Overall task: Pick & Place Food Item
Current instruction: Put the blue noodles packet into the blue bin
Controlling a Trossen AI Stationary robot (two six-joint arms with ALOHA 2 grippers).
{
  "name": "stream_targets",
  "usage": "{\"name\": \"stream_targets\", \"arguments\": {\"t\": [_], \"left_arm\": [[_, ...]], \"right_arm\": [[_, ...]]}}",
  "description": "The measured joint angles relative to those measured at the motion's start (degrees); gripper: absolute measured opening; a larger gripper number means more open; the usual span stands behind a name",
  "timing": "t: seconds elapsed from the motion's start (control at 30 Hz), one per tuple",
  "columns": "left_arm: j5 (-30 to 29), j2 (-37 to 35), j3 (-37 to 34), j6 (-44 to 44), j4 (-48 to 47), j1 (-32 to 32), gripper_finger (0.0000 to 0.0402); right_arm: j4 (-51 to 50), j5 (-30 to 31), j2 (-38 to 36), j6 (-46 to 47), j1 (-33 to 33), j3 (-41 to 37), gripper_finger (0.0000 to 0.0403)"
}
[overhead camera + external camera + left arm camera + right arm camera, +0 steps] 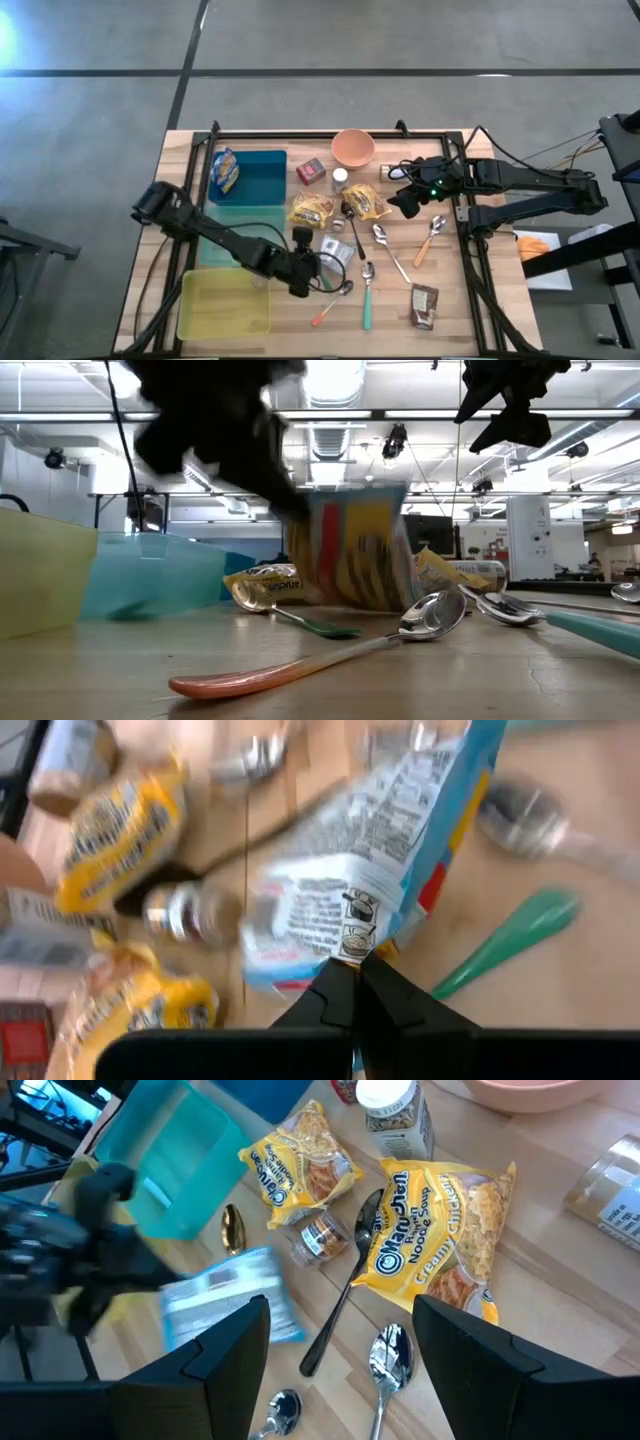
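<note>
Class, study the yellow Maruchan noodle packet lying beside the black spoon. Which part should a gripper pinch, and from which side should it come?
Probably the crimped end seam of the noodle packet, from above, on the side away from the black spoon. It lies flat and puffy, so the thin seam suits fingers best, and the spoon crowds one long edge.

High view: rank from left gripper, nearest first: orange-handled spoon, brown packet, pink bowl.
From the left gripper:
1. Orange-handled spoon, just beside it, toward the front edge.
2. Brown packet, front, toward the right arm's side.
3. Pink bowl, at the back edge.
</note>
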Motion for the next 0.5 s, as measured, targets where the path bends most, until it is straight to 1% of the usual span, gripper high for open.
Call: {"name": "stream_targets", "arguments": {"t": [0.07,0.2,0.3,0.37,0.5], "left_arm": [[1.01,-2.63,0.96,-0.39,-0.21,-0.04,0.0002],[0.92,-7.68,2.60,-2.02,-1.57,-0.03,0.0001],[-1.36,-11.45,3.64,-4.59,-2.58,0.40,0.0001],[-3.56,-13.86,4.35,-8.45,-4.80,1.13,0.0001],[-6.72,-18.45,5.93,-18.97,-11.34,3.77,0.0000]], "right_arm": [[0.04,0.04,0.00,0.52,0.00,0.00,0.0241],[0.03,0.17,0.00,0.77,0.01,0.00,0.0241],[0.07,0.41,0.00,0.80,0.01,0.00,0.0241],[0.22,0.48,0.00,0.87,0.00,0.00,0.0241],[0.37,0.60,0.00,0.62,0.00,0.00,0.0241]]}}
